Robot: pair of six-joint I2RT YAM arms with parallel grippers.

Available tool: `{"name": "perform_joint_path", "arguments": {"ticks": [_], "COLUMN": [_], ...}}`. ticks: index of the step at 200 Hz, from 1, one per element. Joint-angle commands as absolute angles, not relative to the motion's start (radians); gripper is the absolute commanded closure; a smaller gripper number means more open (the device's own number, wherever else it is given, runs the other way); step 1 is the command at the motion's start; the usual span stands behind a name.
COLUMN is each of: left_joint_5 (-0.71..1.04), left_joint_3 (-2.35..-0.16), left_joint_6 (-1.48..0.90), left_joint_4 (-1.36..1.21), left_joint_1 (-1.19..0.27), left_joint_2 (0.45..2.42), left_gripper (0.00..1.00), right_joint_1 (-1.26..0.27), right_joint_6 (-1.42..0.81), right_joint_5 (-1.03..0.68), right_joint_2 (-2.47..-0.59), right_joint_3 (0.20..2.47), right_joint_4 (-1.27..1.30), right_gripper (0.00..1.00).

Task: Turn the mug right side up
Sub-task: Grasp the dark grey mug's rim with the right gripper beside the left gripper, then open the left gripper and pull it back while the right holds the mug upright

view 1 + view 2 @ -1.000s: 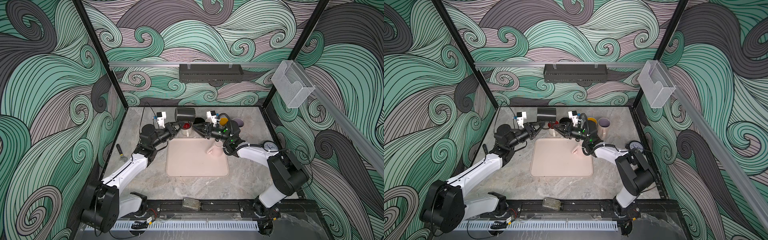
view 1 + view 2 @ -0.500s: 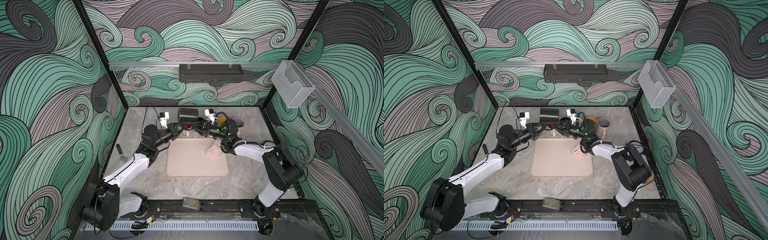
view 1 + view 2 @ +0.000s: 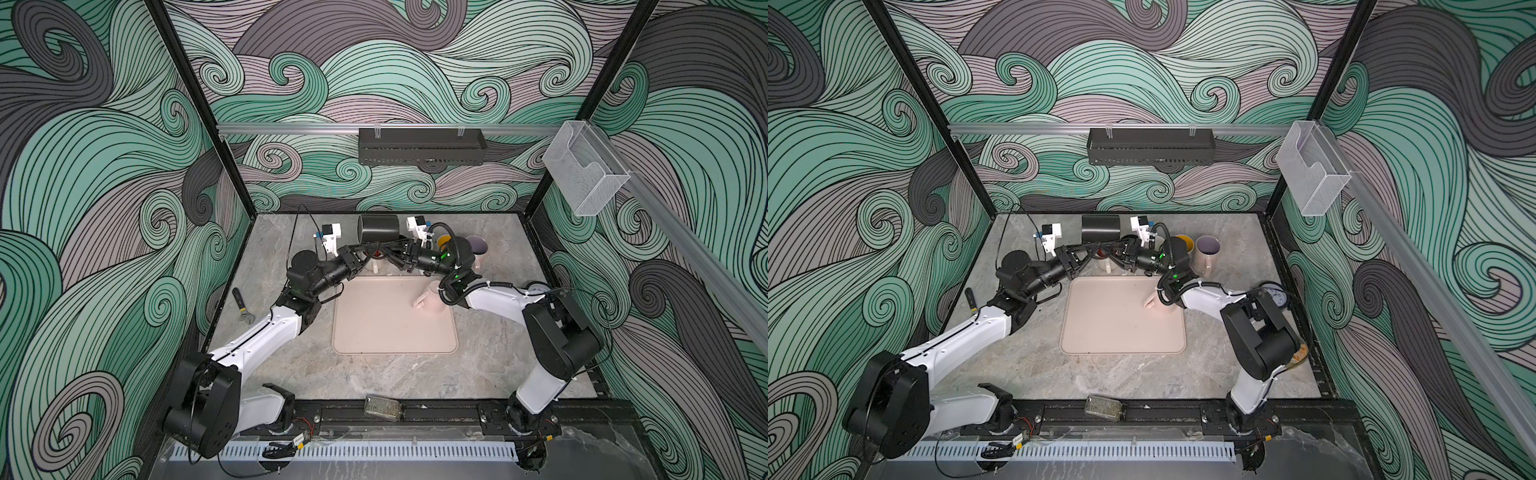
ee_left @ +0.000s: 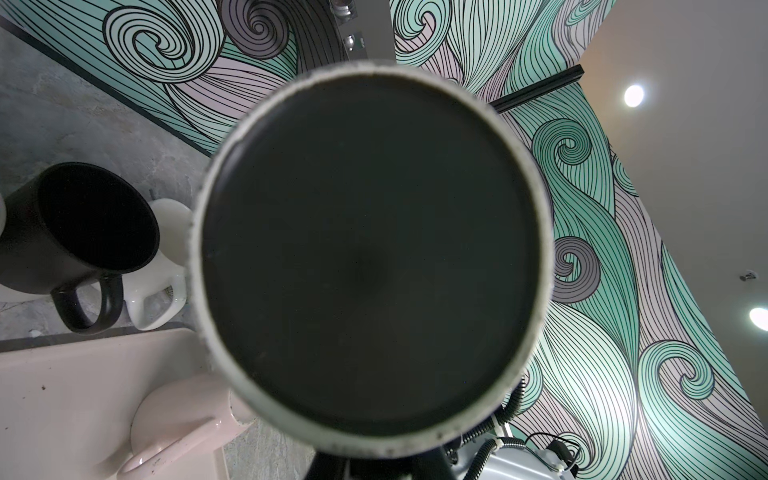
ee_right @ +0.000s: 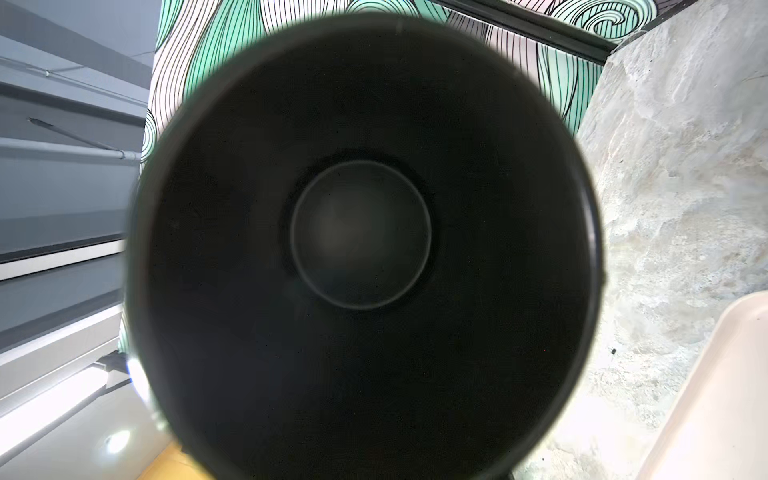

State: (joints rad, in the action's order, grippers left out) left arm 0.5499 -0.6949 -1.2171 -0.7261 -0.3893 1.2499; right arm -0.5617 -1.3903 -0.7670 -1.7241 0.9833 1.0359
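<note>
A black mug (image 3: 379, 228) hangs on its side above the back of the table, seen in both top views (image 3: 1100, 227). Its pale-ringed base (image 4: 370, 232) fills the left wrist view. Its dark inside (image 5: 361, 249) fills the right wrist view. My left gripper (image 3: 371, 248) reaches up under the mug from the left, shut on its lower side. From the right, my right gripper (image 3: 388, 251) meets it under the mug's mouth end. The mug hides the right jaws, so their state is unclear.
A pink tray (image 3: 390, 328) lies mid-table with a pink mug (image 3: 432, 293) on its far right corner. Behind the arms stand a white mug (image 4: 162, 266), another black mug (image 4: 79, 232), a yellow mug (image 3: 444, 241) and a lilac mug (image 3: 477, 247). A wrench (image 3: 243, 305) lies left.
Both grippers have drawn together under the black mug, and the right one has come in from the right. The mug has stayed at about the same height.
</note>
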Motion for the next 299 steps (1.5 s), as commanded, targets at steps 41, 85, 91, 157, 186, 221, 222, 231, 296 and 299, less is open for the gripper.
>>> {"name": "perform_joint_path", "arguments": {"ticks": [41,85,91,157,186,221,222,231,296,299], "left_joint_5": [0.597,0.581,0.581,0.499,0.353,0.172,0.168,0.129,-0.013,-0.011], "left_joint_3": [-0.722,-0.718,-0.721,-0.81,-0.869,-0.882,-0.881,-0.881,-0.774,-0.768], "left_joint_6": [-1.204,-1.187,-1.182,-0.952,-0.733,-0.572,-0.567,-0.538,-0.601,-0.605], "left_joint_4": [-0.79,-0.742,-0.728,-0.268,0.047,0.244,0.249,0.291,0.348,0.345], "left_joint_1": [-0.413,-0.413,-0.413,-0.41,-0.408,-0.409,-0.41,-0.41,-0.41,-0.41], "left_joint_2": [1.243,1.23,1.229,1.154,1.09,1.008,1.006,0.985,0.86,0.855], "left_gripper": [1.0,1.0,1.0,0.29,0.2,0.15,0.16,0.16,0.22,0.22], "right_joint_1": [-0.558,-0.558,-0.558,-0.556,-0.553,-0.555,-0.555,-0.562,-0.678,-0.686], "right_joint_6": [-1.413,-1.409,-1.41,-1.389,-1.357,-1.229,-1.221,-1.143,-0.633,-0.62], "right_joint_5": [-0.737,-0.735,-0.735,-0.741,-0.74,-0.738,-0.736,-0.72,-0.322,-0.301], "right_joint_2": [-1.735,-1.731,-1.732,-1.735,-1.74,-1.733,-1.733,-1.719,-1.73,-1.736], "right_joint_3": [1.037,1.038,1.037,1.055,1.07,1.132,1.136,1.166,1.533,1.547], "right_joint_4": [1.116,1.113,1.113,1.094,1.044,0.808,0.795,0.665,-0.153,-0.173], "right_gripper": [0.77,0.88,0.91,1.0,1.0,1.0,1.0,1.0,1.0,1.0]}}
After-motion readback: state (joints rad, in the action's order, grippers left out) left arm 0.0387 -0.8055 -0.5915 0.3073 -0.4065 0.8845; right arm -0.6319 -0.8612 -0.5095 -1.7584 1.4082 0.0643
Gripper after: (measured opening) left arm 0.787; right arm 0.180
